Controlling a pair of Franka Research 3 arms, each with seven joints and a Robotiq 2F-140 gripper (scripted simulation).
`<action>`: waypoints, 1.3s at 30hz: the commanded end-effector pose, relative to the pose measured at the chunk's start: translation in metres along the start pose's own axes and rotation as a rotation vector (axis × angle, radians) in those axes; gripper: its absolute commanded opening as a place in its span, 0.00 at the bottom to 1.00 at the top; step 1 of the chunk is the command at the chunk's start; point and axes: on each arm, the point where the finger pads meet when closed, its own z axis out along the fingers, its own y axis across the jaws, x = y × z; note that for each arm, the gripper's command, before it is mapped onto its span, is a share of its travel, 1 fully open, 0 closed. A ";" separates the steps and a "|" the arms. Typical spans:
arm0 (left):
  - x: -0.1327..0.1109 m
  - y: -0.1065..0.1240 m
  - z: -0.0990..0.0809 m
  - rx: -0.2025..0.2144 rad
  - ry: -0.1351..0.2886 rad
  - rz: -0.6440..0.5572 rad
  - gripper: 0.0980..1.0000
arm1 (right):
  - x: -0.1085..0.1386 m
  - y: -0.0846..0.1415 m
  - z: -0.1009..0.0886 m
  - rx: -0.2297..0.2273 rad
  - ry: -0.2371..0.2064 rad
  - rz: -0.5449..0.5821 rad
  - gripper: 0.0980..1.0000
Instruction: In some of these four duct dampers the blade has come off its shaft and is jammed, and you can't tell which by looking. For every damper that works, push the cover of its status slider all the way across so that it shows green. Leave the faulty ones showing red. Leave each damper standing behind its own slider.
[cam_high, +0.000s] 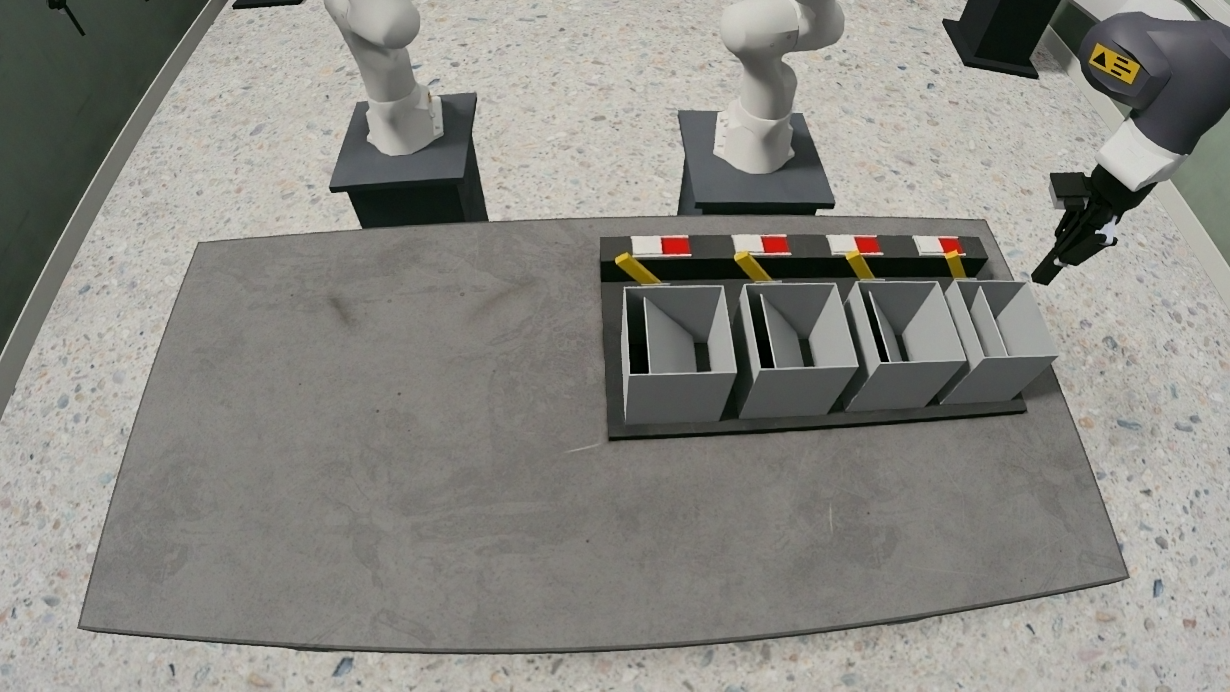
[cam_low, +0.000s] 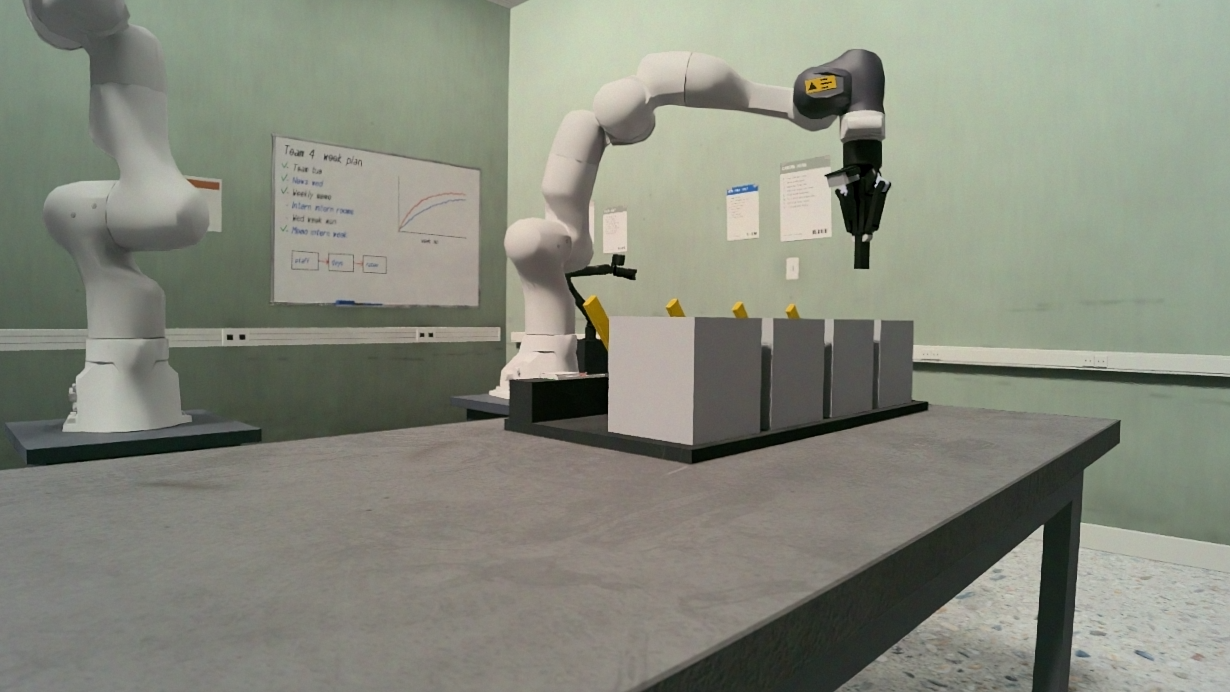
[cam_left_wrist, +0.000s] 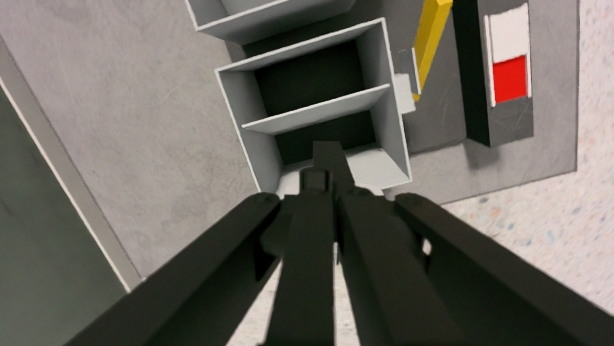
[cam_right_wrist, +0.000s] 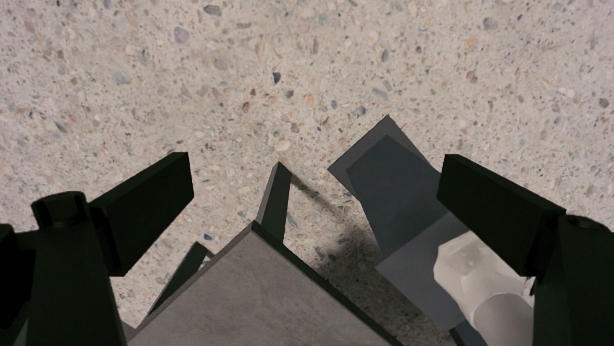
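Observation:
Four grey dampers (cam_high: 675, 400) (cam_low: 651, 378) stand in a row on a dark base, each behind its slider. Every slider shows red (cam_high: 676, 246) beside its white cover (cam_high: 645, 246). The yellow levers (cam_high: 753, 266) (cam_low: 597, 316) all lean the same way. The end damper (cam_high: 993, 381) (cam_low: 896, 361) has an upright blade (cam_left_wrist: 315, 112) dividing its opening; its lever (cam_left_wrist: 431, 40) and its slider's red field (cam_left_wrist: 510, 80) also show. My left gripper (cam_high: 1042, 273) (cam_low: 861, 259) (cam_left_wrist: 325, 162) is shut and empty, above the end damper. My right gripper (cam_right_wrist: 316, 175) is open and empty, away from the dampers.
The dark base (cam_high: 825, 420) (cam_low: 713, 452) lies near one end of the grey table (cam_high: 344, 481) (cam_low: 430, 550). A raised dark rail (cam_high: 713, 246) carries the sliders in front of the levers. The right wrist view shows a table corner (cam_right_wrist: 260, 280) and an arm pedestal (cam_right_wrist: 415, 272).

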 end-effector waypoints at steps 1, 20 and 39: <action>0.002 -0.001 0.002 -0.005 0.002 -0.167 0.00 | 0.000 0.001 0.000 -0.001 0.000 0.004 1.00; 0.002 -0.001 0.001 -0.005 0.001 -0.286 0.00 | 0.000 0.001 0.000 -0.001 0.000 0.004 1.00; 0.072 -0.035 0.001 -0.005 0.009 -0.294 0.00 | 0.000 0.001 0.000 -0.001 0.000 0.004 1.00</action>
